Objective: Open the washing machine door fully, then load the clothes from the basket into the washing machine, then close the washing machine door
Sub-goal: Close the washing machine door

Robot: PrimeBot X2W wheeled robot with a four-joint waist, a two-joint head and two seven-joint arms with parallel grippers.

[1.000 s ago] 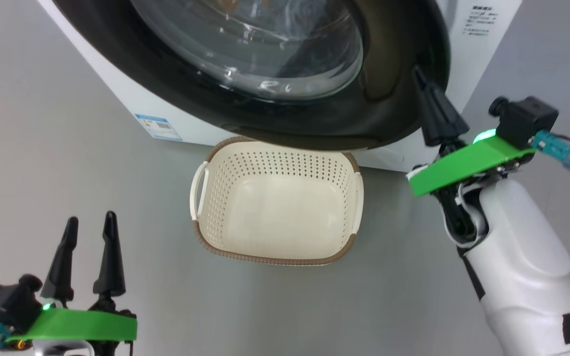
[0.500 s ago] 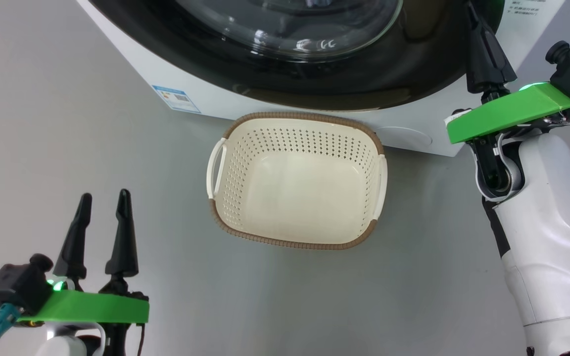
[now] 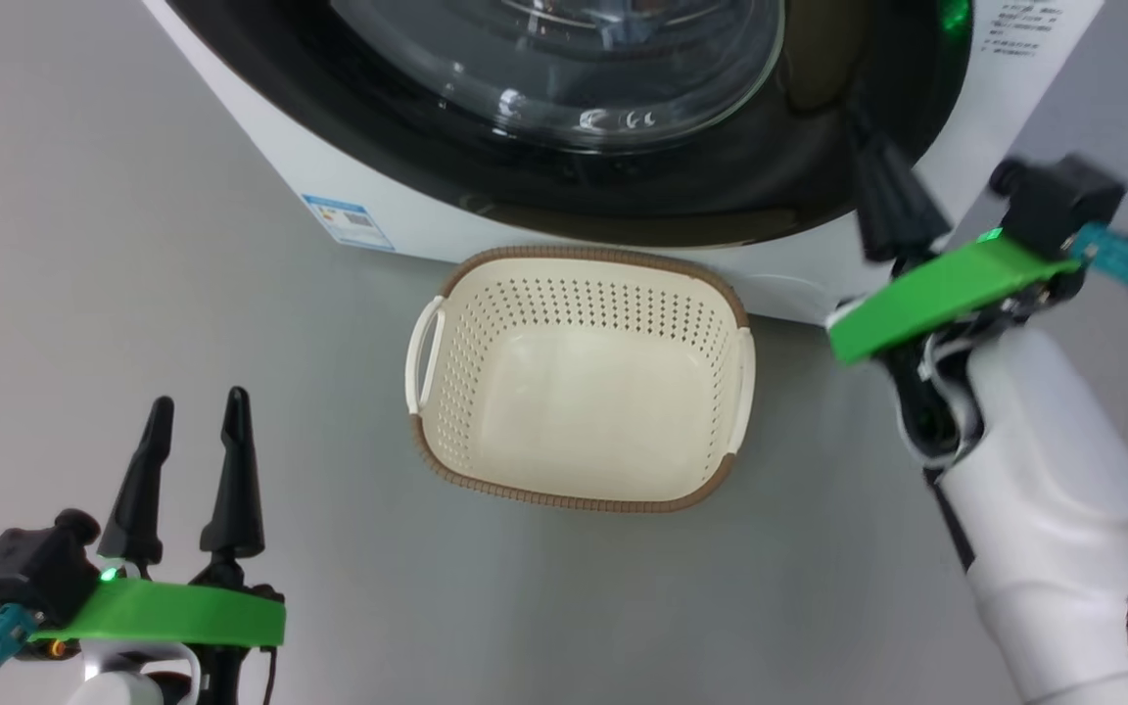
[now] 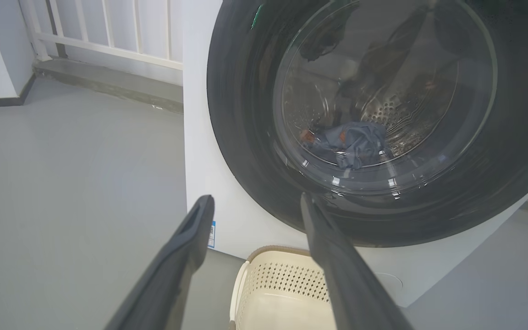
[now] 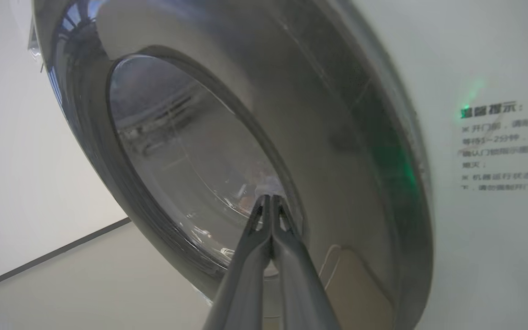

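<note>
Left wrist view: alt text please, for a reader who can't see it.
A white washing machine with its round black door looking shut, a bundle of bluish clothes visible through it in the steel drum. The left hand holds its two dark fingers open in the foreground, above a cream basket on the grey floor.

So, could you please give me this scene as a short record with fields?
Door: looks closed against the machine
Clothes: in the drum, seen through the door
Basket: empty, on the floor before the machine
Left gripper: open, empty, left of the basket
Right gripper: shut, near the door's right side; contact unclear
</note>
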